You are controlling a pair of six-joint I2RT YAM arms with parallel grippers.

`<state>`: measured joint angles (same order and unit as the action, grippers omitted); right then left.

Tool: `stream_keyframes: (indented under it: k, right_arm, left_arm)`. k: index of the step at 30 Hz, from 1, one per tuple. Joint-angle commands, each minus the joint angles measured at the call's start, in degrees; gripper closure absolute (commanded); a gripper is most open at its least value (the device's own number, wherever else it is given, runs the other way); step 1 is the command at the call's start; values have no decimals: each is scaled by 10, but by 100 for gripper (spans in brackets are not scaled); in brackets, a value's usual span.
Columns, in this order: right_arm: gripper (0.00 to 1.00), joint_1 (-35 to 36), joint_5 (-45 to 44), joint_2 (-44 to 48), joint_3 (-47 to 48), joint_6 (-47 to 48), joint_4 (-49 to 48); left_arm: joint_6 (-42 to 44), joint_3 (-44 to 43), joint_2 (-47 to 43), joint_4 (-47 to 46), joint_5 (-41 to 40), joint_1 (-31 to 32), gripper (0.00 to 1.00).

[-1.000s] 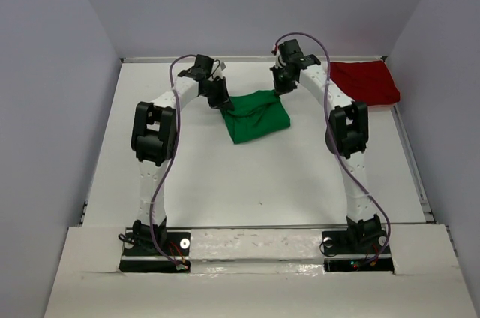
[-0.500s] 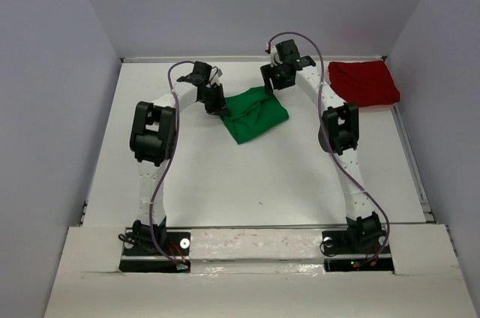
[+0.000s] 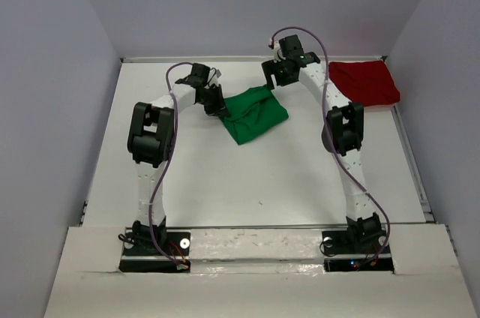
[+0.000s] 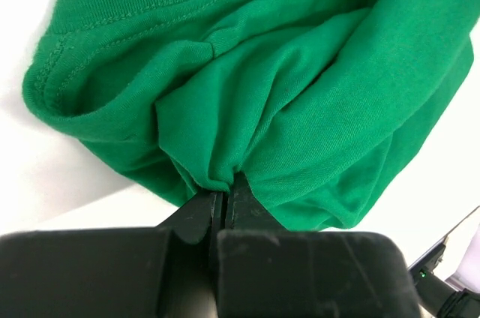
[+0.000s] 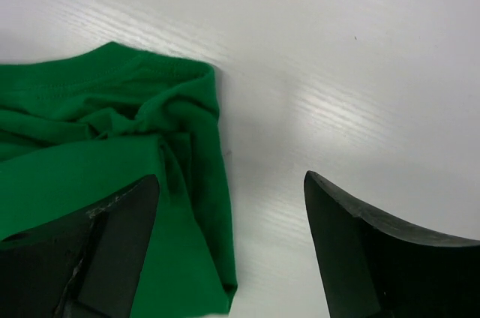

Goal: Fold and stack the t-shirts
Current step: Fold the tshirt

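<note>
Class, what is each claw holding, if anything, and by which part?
The left claw pinches a bunched fold at the edge of the green shirt. The right claw is open, holding nothing.

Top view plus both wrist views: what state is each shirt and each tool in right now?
green t-shirt: bunched, partly folded, gripped on one side.
dark red t-shirt: lying apart at the far right, untouched.
left tool: shut on a fold of the green t-shirt.
right tool: open, empty, above the green t-shirt's edge.

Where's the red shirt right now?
Top view: the dark red shirt lies in the far right corner, apart from the green shirt.
</note>
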<state>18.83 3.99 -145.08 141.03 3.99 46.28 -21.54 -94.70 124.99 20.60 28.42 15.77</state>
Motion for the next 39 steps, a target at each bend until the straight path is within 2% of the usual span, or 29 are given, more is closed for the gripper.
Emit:
stream_keyframes:
  k: [1,6,9,10,11,12,13,16,19,26,30,35,39]
  right_arm:
    - [17,3,-12,123,-54,-38,8]
    - [18,22,-28,173,-117,-57,8]
    - [33,35,-12,192,-152,-65,12]
    - [57,35,-9,199,-161,-71,11]
    - [75,41,-3,201,-177,-77,12]
    - [100,41,4,202,-184,-77,12]
    - [100,46,1,203,-191,-79,13]
    - [100,53,-4,203,-213,-81,13]
    - [100,53,6,202,-228,-89,-1]
    - [100,53,15,156,-208,-89,-7]
    - [100,53,30,122,-190,-97,-14]
    - [100,53,50,77,-183,-99,-25]
    - [100,53,54,77,-204,-112,-26]
  left_arm:
    - [-10,37,-58,-14,10,9,100]
    - [-2,44,-75,-10,-13,10,100]
    - [-1,30,-81,-5,-20,10,100]
    - [-2,27,-83,-4,-25,9,100]
    - [0,21,-87,3,-30,10,100]
    - [0,9,-91,8,-51,9,100]
    - [0,7,-95,11,-62,10,94]
    - [-4,7,-120,7,-95,9,66]
    - [-2,2,-138,9,-115,10,55]
    - [11,-17,-164,26,-111,20,51]
    - [4,-13,-172,23,-65,33,51]
    - [-3,0,-185,23,-65,58,51]
    - [-2,-1,-194,30,-66,63,52]
